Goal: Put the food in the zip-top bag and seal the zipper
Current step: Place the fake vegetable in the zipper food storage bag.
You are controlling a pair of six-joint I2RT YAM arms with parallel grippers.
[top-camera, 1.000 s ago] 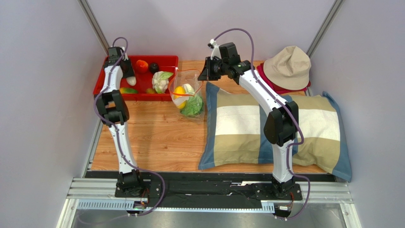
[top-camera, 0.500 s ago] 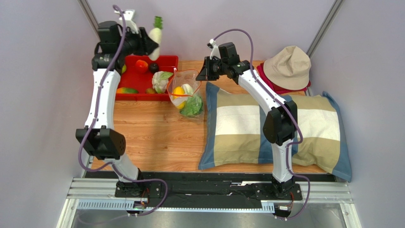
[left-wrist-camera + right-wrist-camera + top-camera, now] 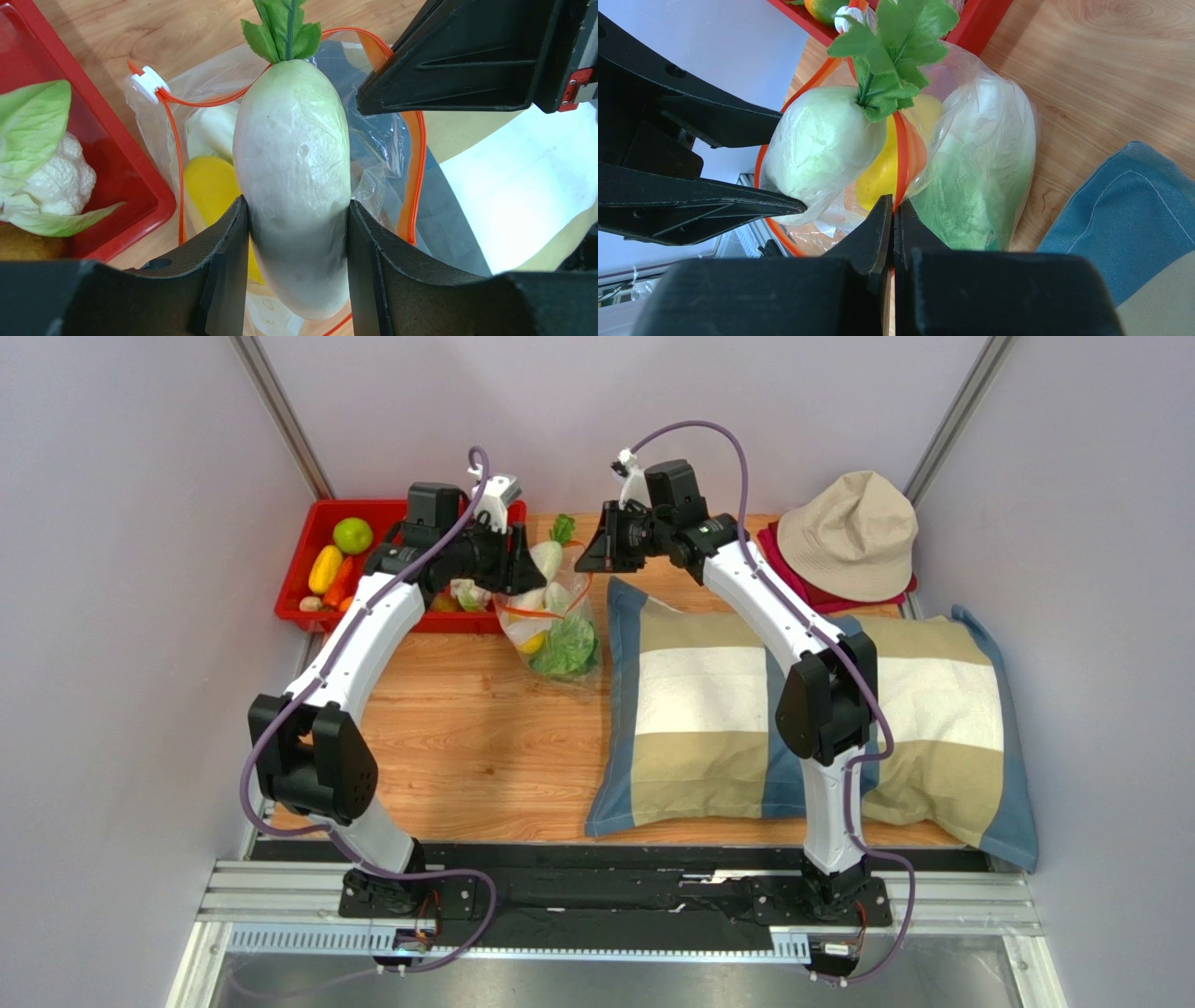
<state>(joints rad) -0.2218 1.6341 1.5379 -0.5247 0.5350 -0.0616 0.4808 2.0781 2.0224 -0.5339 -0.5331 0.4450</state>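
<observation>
My left gripper (image 3: 296, 206) is shut on a white radish (image 3: 291, 168) with green leaves, one of the food pieces, and holds it over the open mouth of the zip-top bag (image 3: 558, 633). In the bag lie a yellow pepper (image 3: 207, 185) and green lettuce (image 3: 976, 182). The orange-red zipper (image 3: 419, 161) rings the mouth, with its white slider (image 3: 149, 82) at the tray side. My right gripper (image 3: 892, 203) is shut on the zipper strip (image 3: 901, 154) and holds the mouth up and open. A cauliflower (image 3: 49, 175) lies in the tray.
The red tray (image 3: 302, 574) at the back left holds a green fruit (image 3: 352, 535), a yellow piece (image 3: 326, 567) and others. A checked pillow (image 3: 786, 714) fills the right half of the table, right beside the bag. A beige hat (image 3: 849, 532) sits behind it.
My left arm lifted the white radish out of the tray, swung it high, then brought it right and down over the bag's mouth. The right arm kept its hold on the zipper.
</observation>
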